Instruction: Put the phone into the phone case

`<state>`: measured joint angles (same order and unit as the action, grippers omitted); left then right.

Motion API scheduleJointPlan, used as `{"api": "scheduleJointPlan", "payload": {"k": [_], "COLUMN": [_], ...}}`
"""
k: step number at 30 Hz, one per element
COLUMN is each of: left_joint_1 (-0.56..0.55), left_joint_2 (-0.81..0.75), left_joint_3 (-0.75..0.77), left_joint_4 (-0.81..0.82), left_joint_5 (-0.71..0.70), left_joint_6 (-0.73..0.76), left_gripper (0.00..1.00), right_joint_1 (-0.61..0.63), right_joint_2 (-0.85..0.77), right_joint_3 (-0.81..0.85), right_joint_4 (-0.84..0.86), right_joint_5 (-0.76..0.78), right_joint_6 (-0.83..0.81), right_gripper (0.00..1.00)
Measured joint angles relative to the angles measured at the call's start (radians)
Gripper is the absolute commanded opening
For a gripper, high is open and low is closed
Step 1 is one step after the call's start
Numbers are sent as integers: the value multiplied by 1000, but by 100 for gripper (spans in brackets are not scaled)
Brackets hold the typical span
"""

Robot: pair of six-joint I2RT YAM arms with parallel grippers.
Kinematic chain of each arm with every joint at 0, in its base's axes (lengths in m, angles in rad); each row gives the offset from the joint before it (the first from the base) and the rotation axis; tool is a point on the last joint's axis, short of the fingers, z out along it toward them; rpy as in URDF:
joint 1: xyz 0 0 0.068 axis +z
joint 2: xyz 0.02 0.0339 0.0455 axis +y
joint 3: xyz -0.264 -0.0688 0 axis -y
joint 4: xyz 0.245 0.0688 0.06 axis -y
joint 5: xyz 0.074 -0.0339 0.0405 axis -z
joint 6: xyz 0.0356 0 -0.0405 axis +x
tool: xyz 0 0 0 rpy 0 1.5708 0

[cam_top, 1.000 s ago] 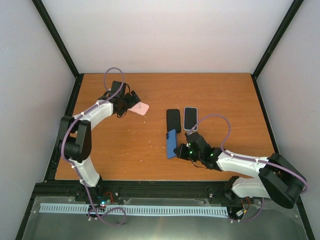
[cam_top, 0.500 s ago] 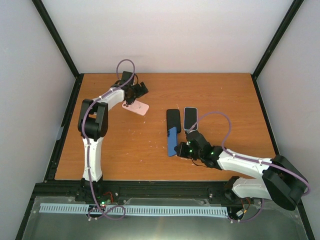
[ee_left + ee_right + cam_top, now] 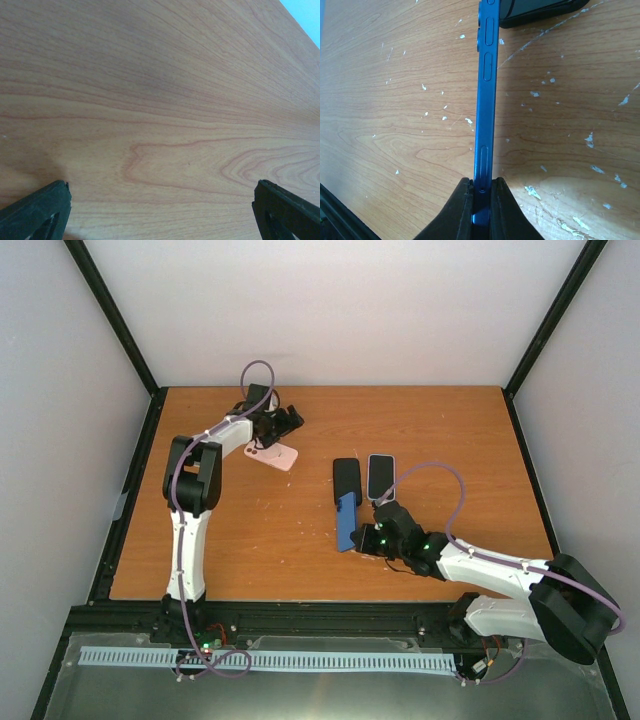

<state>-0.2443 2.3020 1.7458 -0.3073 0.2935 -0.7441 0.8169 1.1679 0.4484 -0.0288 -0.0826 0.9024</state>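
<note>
My right gripper [image 3: 364, 538] [image 3: 482, 189] is shut on the lower end of a blue phone [image 3: 345, 521] [image 3: 485, 95], which stands on its long edge over the table. The phone's far end reaches close to a black phone case [image 3: 347, 480] [image 3: 540, 11] lying flat. My left gripper [image 3: 291, 420] [image 3: 162, 210] is open at the back left, just beyond a pink phone-shaped item [image 3: 273, 453]. The left wrist view shows only bare wood between the two black fingertips [image 3: 37, 207].
A dark-faced, light-rimmed phone-shaped item [image 3: 380, 476] lies right of the black case. The wooden table [image 3: 450, 440] is ringed by a black frame and white walls. White specks mark the wood under the blue phone.
The left arm swung toward the back of the table, its open gripper passing beyond the pink item. The right gripper, still holding the blue phone, crept slightly forward and to the right.
</note>
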Motion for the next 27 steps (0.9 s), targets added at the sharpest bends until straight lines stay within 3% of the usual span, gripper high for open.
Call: {"api": "scheduleJointPlan", "payload": {"k": [9,19,27], "left_joint_1": [-22,-74,-106], "left_joint_2": [2,-234,-409], "left_joint_3": [28,-315,-528], "left_joint_4": [-85,-22,-76], "left_joint_5": [0,-5,4], "left_joint_6": [58,88,82], "left_gripper": [99,98,95], "right_joint_1": [0,0,0], "right_joint_2": [-46,-111,-110], "right_joint_3": [0,0,0], "right_joint_4": [-29,-55,-54], "right_joint_5": [9,35,35], "right_joint_6": [-1,-5,-5], "right_gripper": [3,3,3]}}
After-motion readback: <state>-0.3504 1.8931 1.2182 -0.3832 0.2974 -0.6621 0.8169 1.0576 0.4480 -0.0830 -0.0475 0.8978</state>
